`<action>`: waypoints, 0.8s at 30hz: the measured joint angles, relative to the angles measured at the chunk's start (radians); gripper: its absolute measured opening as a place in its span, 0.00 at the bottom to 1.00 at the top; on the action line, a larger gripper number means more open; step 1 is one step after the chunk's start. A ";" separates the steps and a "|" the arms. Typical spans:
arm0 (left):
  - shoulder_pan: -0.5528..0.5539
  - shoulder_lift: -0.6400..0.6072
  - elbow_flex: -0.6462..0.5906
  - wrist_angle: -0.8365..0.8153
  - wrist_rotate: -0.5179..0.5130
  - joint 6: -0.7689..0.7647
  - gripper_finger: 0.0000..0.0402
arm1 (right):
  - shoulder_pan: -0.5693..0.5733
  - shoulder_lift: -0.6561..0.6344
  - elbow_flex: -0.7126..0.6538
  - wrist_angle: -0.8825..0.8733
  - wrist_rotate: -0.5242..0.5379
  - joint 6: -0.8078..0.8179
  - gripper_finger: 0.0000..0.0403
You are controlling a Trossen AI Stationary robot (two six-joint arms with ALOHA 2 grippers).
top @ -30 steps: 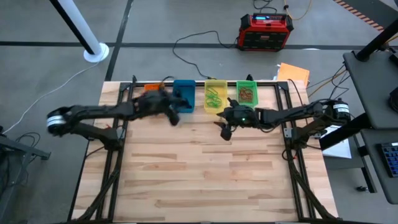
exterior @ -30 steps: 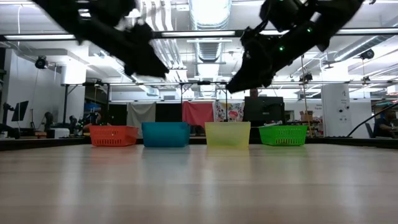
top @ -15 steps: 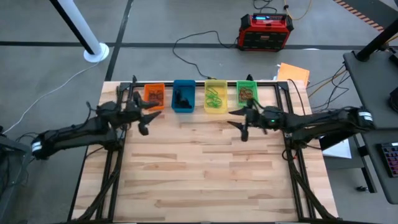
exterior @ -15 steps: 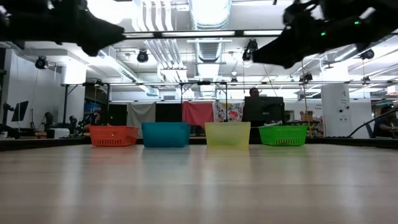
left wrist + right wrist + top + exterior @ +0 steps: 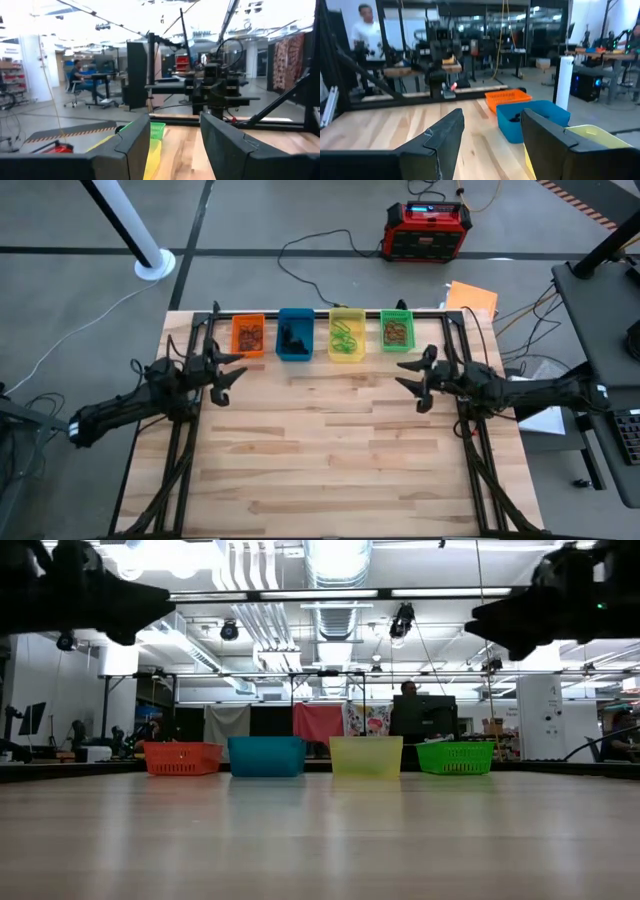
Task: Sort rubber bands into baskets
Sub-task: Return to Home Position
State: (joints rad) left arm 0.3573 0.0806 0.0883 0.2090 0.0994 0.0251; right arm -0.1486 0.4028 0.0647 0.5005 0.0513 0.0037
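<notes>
Now the left arm [image 5: 130, 402] holds its jaws partly open and empty; the right arm [image 5: 520, 390] also has its jaws spread, gripping nothing; between the two pairs of jaws, slightly beyond them on the wooden bench [image 5: 330, 450], four small rectangular plastic bins stand in a row: orange basket [image 5: 248, 336], blue basket [image 5: 294, 334], yellow basket [image 5: 346, 334], green basket [image 5: 396, 330]; thin rubber bands [image 5: 345, 340] lie inside them.

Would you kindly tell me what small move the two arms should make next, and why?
Probably fold both arms back to rest. The left tool and right tool are open and empty. The rubber bands in view all lie in the baskets, and none shows loose on the table.
</notes>
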 joint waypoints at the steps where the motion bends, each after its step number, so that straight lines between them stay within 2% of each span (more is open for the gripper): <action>1: 0.000 -0.025 -0.018 0.000 0.011 -0.001 0.40 | 0.000 -0.036 -0.020 0.000 0.000 0.004 0.48; 3: 0.001 -0.078 -0.055 -0.001 0.051 -0.007 0.40 | 0.000 -0.104 -0.052 -0.024 -0.003 0.010 0.48; 6: -0.001 -0.073 -0.078 0.002 0.107 -0.009 0.39 | 0.000 -0.193 -0.052 -0.125 -0.032 0.002 0.48; 11: -0.002 -0.063 -0.078 0.007 0.159 0.023 0.38 | 0.000 -0.283 -0.052 -0.152 -0.216 -0.072 0.48; 19: -0.002 -0.072 -0.078 -0.051 0.181 0.100 0.31 | 0.000 -0.368 -0.053 -0.171 -0.218 -0.085 0.46; 24: -0.002 -0.075 -0.078 -0.086 0.170 0.088 0.26 | 0.000 -0.402 -0.047 -0.273 -0.223 -0.072 0.43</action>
State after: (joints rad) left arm 0.3552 0.0060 0.0100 0.1228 0.2694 0.1130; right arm -0.1482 0.0010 0.0174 0.2280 -0.1719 -0.0685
